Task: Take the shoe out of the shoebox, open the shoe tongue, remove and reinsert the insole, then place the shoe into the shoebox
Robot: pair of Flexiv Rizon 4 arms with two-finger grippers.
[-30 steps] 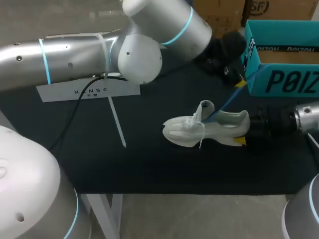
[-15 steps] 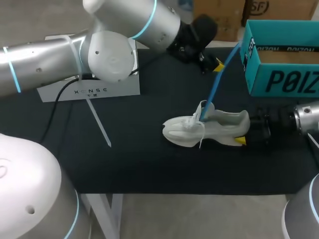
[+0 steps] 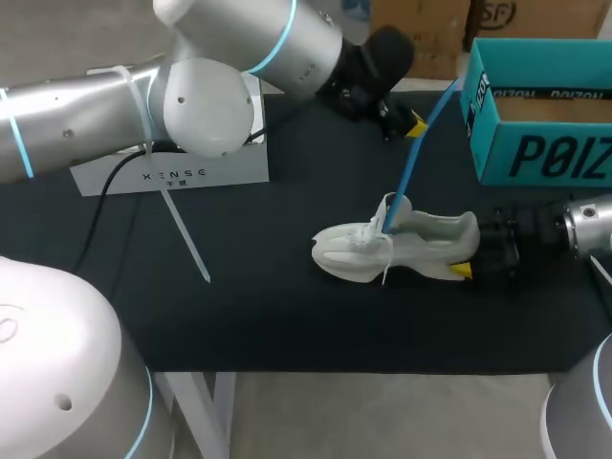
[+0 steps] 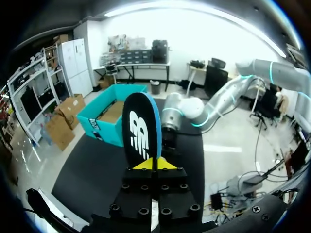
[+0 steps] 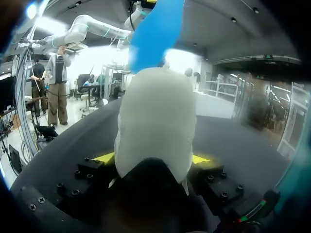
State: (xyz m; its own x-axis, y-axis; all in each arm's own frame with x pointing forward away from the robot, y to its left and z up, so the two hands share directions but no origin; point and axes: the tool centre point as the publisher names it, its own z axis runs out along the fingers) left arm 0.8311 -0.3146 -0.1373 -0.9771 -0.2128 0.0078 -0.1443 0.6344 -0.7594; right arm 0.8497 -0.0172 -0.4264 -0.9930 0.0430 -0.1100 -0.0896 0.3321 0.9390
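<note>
The white shoe (image 3: 397, 251) is lying on its sole on the black table (image 3: 287, 316), with its toe pointing toward my left arm's side and its heel toward my right. Everything turns on how the blue insole (image 3: 406, 177) is running from that shoe. Its long axis is slanting up out of the shoe's opening, just behind the tongue, and away to the far side of the shoe, where the left gripper (image 3: 410, 124) is hanging well above and beyond it. In the left wrist view the left gripper (image 4: 154, 165) is pinching the insole (image 4: 141, 131) with its yellow tips pressed together, and the dark printed face is standing straight ahead of the fingers. The insole's lower end is sitting at the shoe's collar; whether it is clear of the shoe I cannot tell. The right gripper (image 3: 475, 251) is clasping the shoe's heel from both sides. The right wrist view shows the heel (image 5: 155, 126) filling the gap in the right gripper (image 5: 153, 160), with the insole (image 5: 155, 34) rising beyond it. So the left arm is the one working the insole while the right is anchoring the shoe, and any draw or re-feed should probably be following that slanted line. The teal shoebox (image 3: 540, 158) is standing beyond the shoe's heel end, apart from the shoe.
</note>
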